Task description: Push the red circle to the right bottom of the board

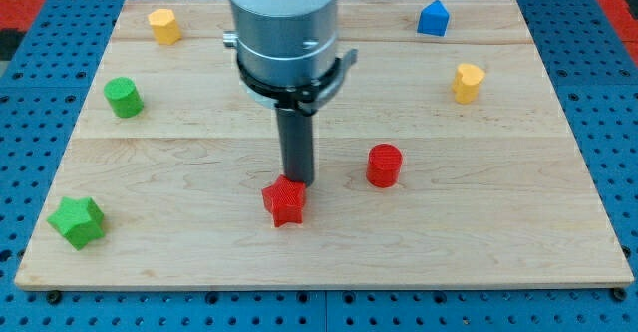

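Observation:
The red circle is a short red cylinder standing right of the board's centre. My tip is the lower end of the dark rod, left of the red circle and apart from it. The tip sits at the top edge of a red star, touching or nearly touching it. The board's right bottom corner lies well right of and below the red circle.
A wooden board holds a green star at bottom left, a green circle at left, a yellow block at top left, a blue block at top right and a yellow heart-like block at right.

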`<state>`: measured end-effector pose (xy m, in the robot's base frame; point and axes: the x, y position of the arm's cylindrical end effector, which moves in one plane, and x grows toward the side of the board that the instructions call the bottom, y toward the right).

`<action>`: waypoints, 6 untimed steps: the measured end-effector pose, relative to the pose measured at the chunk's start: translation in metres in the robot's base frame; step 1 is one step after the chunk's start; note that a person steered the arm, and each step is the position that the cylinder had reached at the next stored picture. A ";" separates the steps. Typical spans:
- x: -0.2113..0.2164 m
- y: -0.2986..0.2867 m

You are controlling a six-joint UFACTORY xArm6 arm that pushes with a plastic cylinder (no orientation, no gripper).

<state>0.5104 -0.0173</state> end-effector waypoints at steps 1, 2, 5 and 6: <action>0.012 0.001; -0.017 0.009; -0.020 0.093; 0.001 0.135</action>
